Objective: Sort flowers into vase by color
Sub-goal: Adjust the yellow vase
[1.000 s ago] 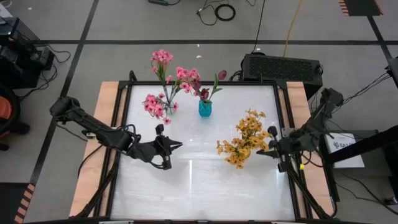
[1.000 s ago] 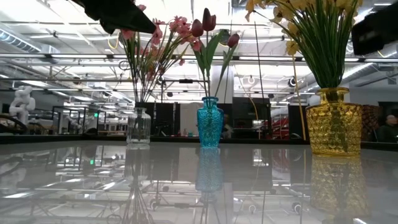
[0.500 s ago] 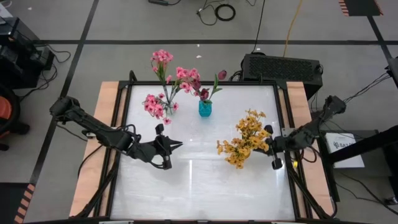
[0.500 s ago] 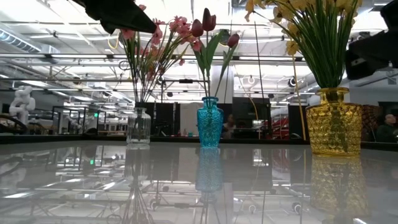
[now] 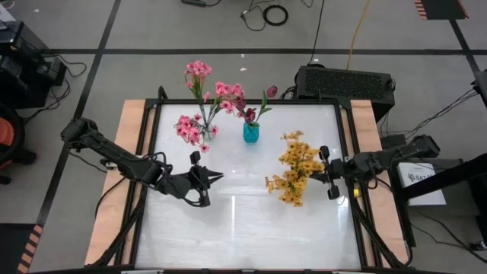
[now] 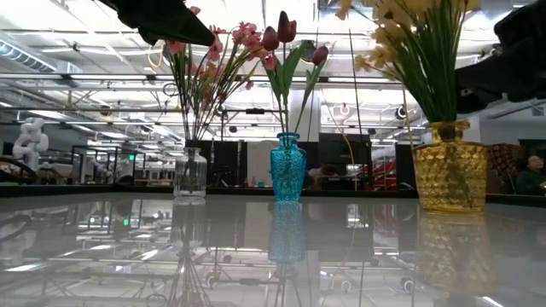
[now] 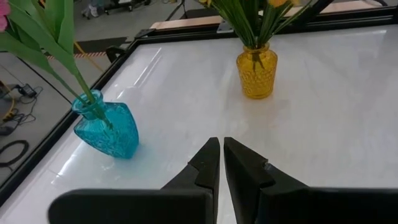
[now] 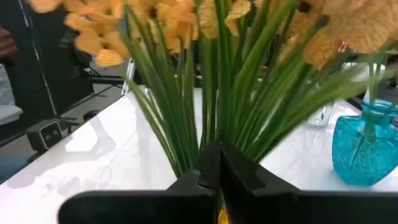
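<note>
Yellow-orange flowers (image 5: 295,167) stand with their green stems in a yellow glass vase (image 6: 450,166) on the right of the table. Pink flowers (image 5: 199,114) stand in a clear glass vase (image 6: 190,175) at the far left. Dark magenta blooms (image 6: 284,30) stand in a teal vase (image 5: 250,133). My right gripper (image 5: 314,173) is shut, level, right against the yellow flowers from their right side. My left gripper (image 5: 219,179) is shut and empty above the table's left middle, and its closed fingertips show in its wrist view (image 7: 221,144). My right gripper's shut fingertips (image 8: 214,152) lie against the bundle of green stems (image 8: 205,106) of the yellow-orange flowers, low on the bundle. They come level from the table's right side. The vase stands on the table, hidden below the fingers in the wrist view; the flowers lean toward the table's left.
The near half of the white glossy tabletop (image 5: 243,228) is bare. A black frame (image 5: 149,152) and wooden side boards edge the table. A black box (image 5: 344,82) sits beyond the far right edge.
My right gripper has gone toward the table's left edge, into the yellow-orange flowers, and its arm has swung level. The yellow vase has slid a little toward the left and its flowers have swayed left.
</note>
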